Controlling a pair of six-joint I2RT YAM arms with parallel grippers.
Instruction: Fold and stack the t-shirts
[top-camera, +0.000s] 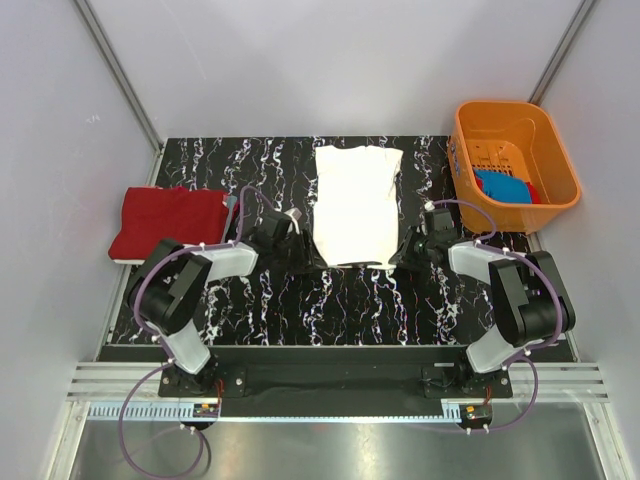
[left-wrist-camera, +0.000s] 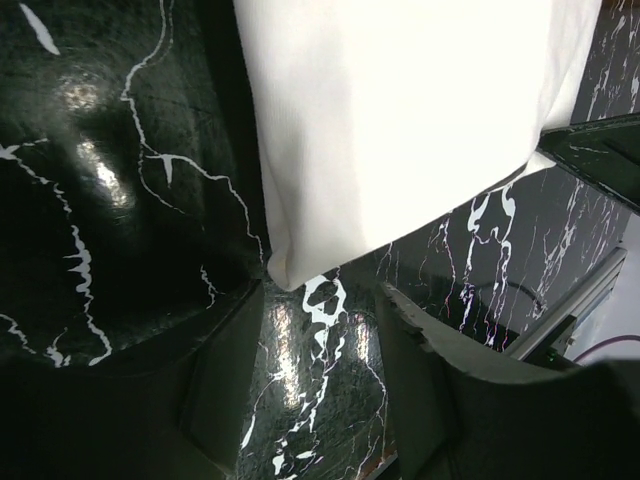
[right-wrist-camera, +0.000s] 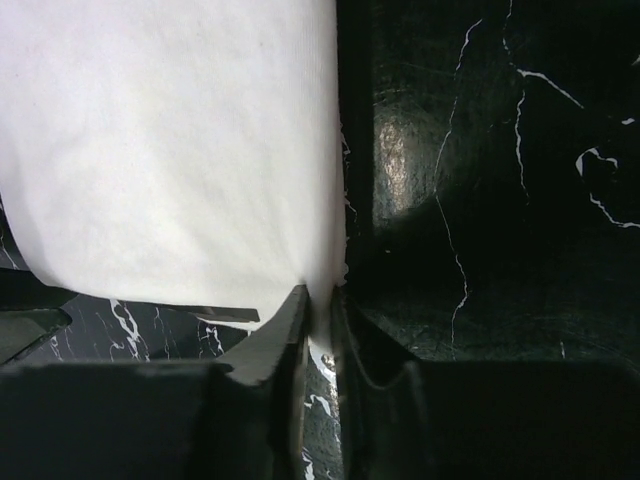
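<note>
Pinching the 5 o'clock corner of the flat white cloth t-shirt, the right gripper is clamped on fabric — the left gripper, at 7 o'clock, stands jaws apart.

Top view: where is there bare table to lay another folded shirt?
Bare table shows between the red t-shirt and white t-shirt at the far edge, narrowly between white t-shirt and orange basket, and in the near band before the white t-shirt. Crowded: the white t-shirt's near corners, at the left end effector and right end effector.
</note>
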